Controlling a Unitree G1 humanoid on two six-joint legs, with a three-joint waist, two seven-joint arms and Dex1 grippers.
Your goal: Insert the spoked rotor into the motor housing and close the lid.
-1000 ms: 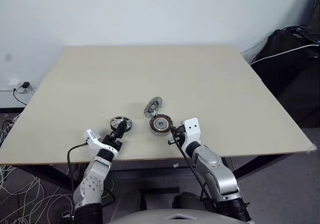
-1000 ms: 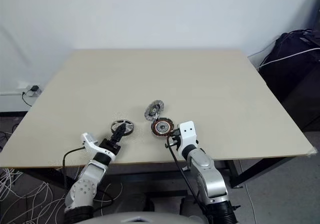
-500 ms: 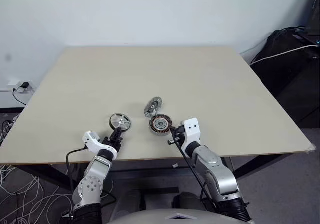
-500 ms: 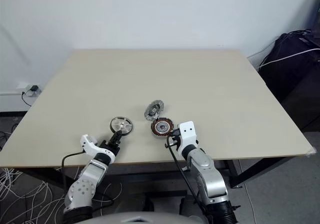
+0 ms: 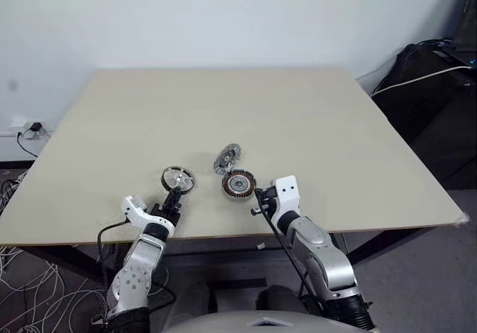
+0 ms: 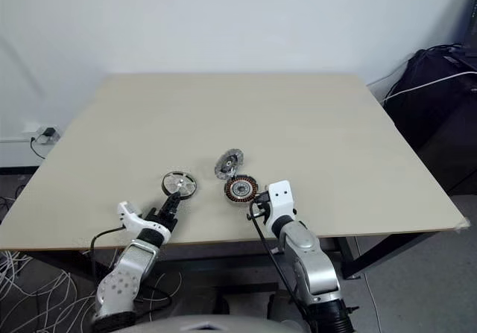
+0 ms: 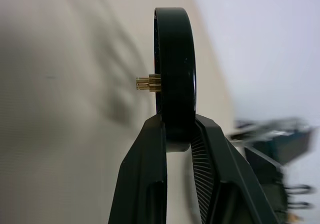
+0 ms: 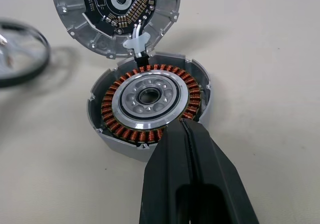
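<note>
In the head views the spoked rotor (image 5: 177, 178) was seen face-on as a silver wheel with a dark rim, raised off the beige surface (image 5: 313, 124) near its front edge and roughly flat, held by the left gripper (image 5: 174, 196). The left wrist view showed what the head views could not: the rotor was seen edge-on as a black band, its rim clamped between the two black fingers (image 7: 145, 174), with a small brass shaft end (image 7: 148, 83) projecting down from the hub, so that the wheel's axis ran across the line of the fingers and roughly upright to the surface. The motor housing (image 8: 148, 102) lay flat on the surface to the right of the rotor and apart from it, its open face upward, its ring of copper windings around a pale bearing centre resolved clearly in the right wrist view. The right gripper (image 8: 186, 134) was pressed together at the housing's near rim; whether the wall was pinched could not be told. The lid (image 8: 116, 13), tilted up behind the housing and joined to it by a short wire lead, showed a circuit board on its inner face.
</note>
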